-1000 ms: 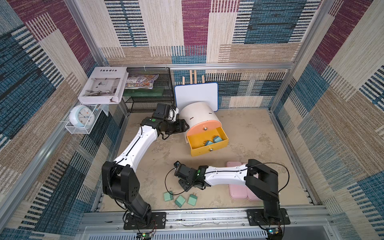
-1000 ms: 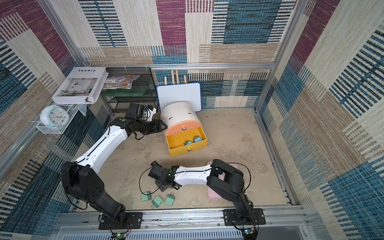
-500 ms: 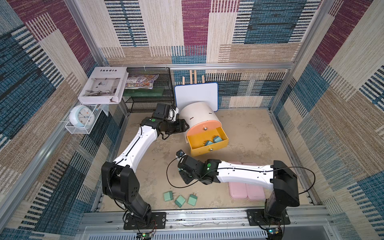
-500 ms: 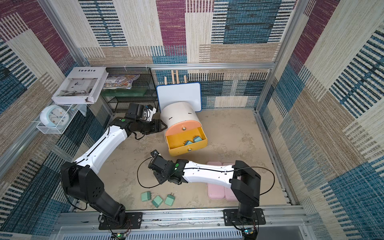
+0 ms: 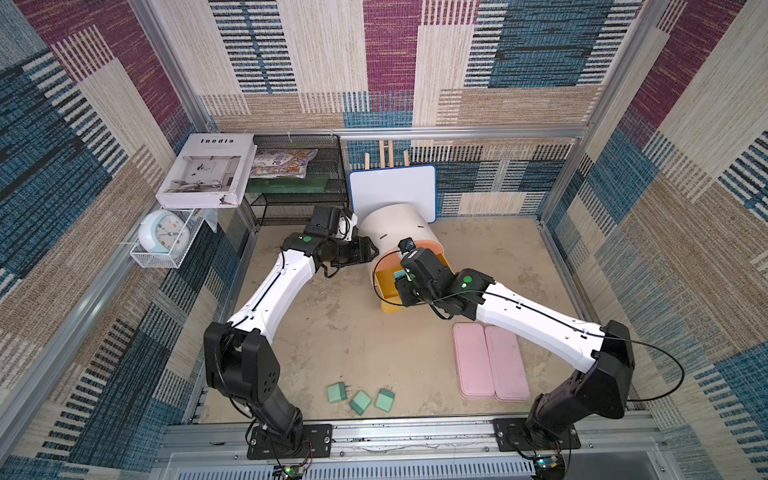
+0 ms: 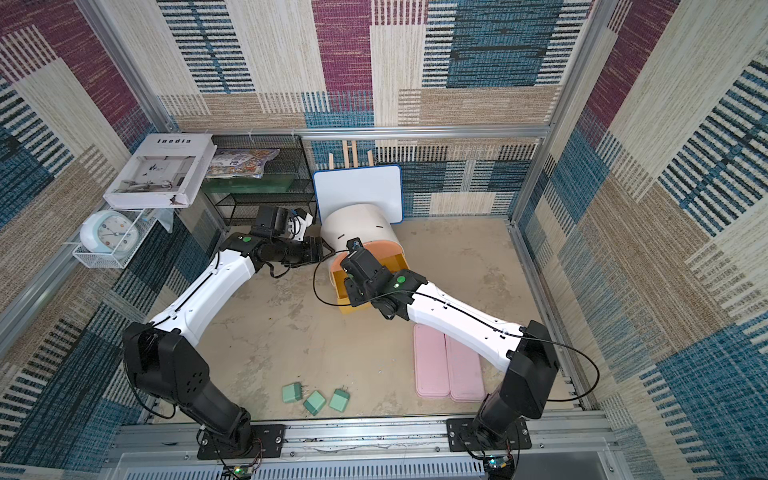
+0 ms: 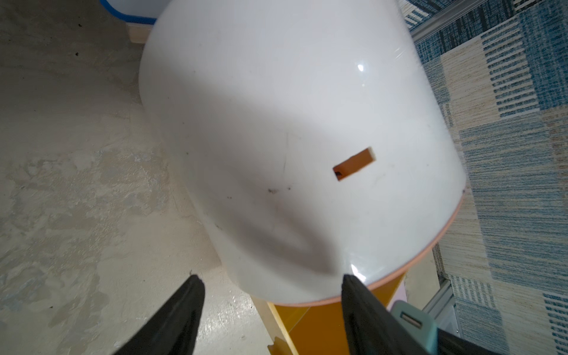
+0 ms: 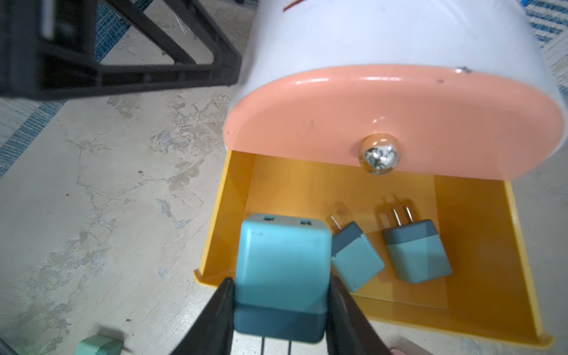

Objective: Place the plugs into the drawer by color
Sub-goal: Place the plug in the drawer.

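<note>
The drawer cabinet (image 5: 395,226) (image 6: 357,226) is white with a round top, and its salmon-pink top drawer (image 8: 399,116) is closed. Its yellow drawer (image 8: 473,246) is pulled out, with two blue plugs (image 8: 356,258) (image 8: 416,252) lying inside. My right gripper (image 8: 281,281) (image 5: 401,278) is shut on a third blue plug (image 8: 281,261), held above the yellow drawer's front corner. My left gripper (image 7: 272,278) (image 5: 368,251) stands open against the cabinet's (image 7: 292,123) side. Three green plugs (image 5: 336,392) (image 5: 360,402) (image 5: 385,400) lie on the floor near the front rail.
Two flat pink trays (image 5: 490,361) lie at the front right under my right arm. A whiteboard (image 5: 392,189) leans behind the cabinet. A black wire shelf (image 5: 297,195), a white box (image 5: 203,170) and a clock (image 5: 164,230) are at the back left.
My right arm has swung from the floor near the green plugs up to the open yellow drawer, carrying the blue plug. The left arm has not moved.
</note>
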Robot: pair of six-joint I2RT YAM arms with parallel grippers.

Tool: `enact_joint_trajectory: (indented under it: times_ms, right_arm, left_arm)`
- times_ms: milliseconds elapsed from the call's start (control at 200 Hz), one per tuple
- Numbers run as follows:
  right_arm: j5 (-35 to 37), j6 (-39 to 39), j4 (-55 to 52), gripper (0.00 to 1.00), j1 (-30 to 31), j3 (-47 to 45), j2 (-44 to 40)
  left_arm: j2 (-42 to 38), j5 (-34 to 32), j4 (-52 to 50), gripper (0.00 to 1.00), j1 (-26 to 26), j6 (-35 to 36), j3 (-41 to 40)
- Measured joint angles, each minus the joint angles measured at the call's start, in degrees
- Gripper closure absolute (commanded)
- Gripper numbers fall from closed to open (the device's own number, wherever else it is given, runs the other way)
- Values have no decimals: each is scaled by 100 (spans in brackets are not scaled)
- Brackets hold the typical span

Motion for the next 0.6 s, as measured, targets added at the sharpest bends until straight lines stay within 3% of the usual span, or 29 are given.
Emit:
enact_joint_trajectory:
  times_ms: [601]
  right_arm:
    - [-721,-188,70,57,-334,433,826]
  left_arm:
    - [9,-2,0,25,-2,-17,2]
